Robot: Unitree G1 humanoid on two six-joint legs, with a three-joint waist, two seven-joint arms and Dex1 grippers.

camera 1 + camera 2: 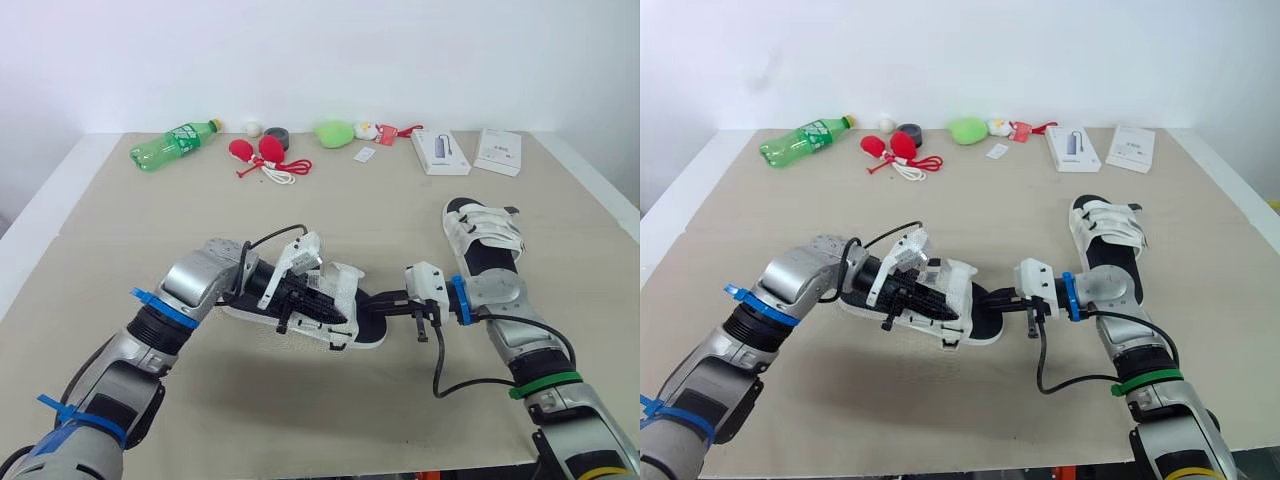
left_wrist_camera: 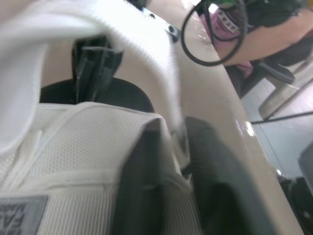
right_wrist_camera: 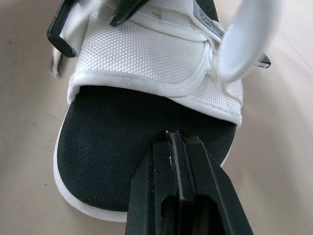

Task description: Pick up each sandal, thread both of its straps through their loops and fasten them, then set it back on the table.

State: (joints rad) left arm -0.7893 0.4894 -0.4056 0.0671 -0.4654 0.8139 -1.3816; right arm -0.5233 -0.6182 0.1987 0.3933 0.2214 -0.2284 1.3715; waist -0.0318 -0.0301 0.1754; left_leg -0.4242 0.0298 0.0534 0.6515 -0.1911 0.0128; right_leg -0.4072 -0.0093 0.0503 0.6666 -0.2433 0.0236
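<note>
Near sandal: white mesh straps, black footbed, white sole; lying at table centre, toe toward 4 o'clock, one strap loose and arching up. Far sandal: same make, at 2 o'clock from first, sole down, straps closed across footbed.

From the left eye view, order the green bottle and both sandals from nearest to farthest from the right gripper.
1. Middle sandal: at table centre, right gripper resting on its insole.
2. Second sandal: on the right side, beside the right forearm.
3. Green bottle: at the far left, near the back edge.
</note>
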